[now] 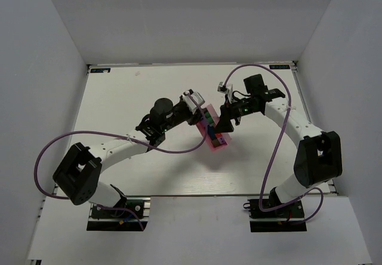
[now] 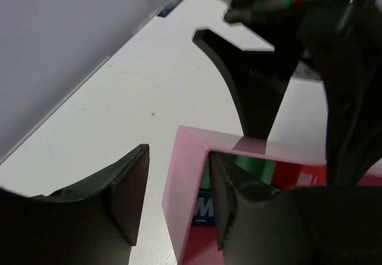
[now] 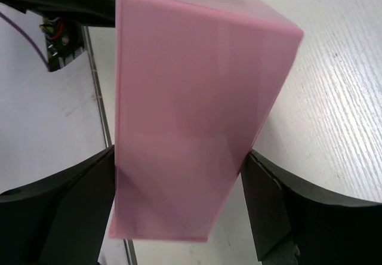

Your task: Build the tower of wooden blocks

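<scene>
Pink box [image 3: 191, 110] sits clamped across its sides in my right claw [image 3: 179, 200]; my left claw [image 2: 176, 205] straddles one wall, parted; wood blocks [image 2: 262, 172] inside, lower right of the left wrist view, mostly hidden.

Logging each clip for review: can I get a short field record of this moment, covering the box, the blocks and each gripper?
pink box: mid-table, between the two grippers, open face towards the top camera
blocks: green, red and blue ones lying inside the pink box
left gripper: open, one finger outside and one inside a box wall, gap visible on the outer side
right gripper: closed across the box, a finger against each side
</scene>
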Tool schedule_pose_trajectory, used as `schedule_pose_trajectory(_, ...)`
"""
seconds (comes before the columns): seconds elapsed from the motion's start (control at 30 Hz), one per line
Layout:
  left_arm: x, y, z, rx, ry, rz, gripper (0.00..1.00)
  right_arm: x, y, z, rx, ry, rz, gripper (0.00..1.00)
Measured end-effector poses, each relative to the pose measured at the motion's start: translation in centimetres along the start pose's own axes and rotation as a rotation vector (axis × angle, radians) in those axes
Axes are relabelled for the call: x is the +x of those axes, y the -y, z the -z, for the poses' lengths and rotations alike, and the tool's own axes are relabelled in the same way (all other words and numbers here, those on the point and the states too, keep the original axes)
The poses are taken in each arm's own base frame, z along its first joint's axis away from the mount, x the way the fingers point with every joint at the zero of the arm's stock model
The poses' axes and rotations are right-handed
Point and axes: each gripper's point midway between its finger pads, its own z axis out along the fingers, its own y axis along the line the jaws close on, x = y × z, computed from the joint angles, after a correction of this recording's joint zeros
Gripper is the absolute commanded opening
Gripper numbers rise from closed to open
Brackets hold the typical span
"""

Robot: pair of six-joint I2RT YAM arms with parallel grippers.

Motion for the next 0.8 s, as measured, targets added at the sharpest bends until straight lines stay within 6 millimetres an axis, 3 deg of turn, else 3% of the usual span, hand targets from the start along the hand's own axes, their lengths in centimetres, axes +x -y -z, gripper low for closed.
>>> schedule_pose_trajectory(0.1,-2.0,-0.6,0.0,-0.018,0.045,-0.002,0.68,0.6,0.7,0.0,0.034,-0.018,-0.003,0.0)
schedule_pose_trajectory(0.3,-3.7,-0.9,0.5,-0.033,0.081,-0.003,0.69,1.1,1.7,0.1,0.099,-0.027,-0.006,0.0)
schedule_pose_trajectory(0.6,-3.9,-1.1,1.1,-0.048,0.074,-0.003,0.69,0.8,2.5,0.9,0.183,-0.014,-0.007,0.0)
schedule_pose_trajectory(0.8,-3.7,-2.1,2.5,-0.109,0.017,0.009,0.71,1.6,5.0,1.8,0.318,-0.042,-0.006,0.0)
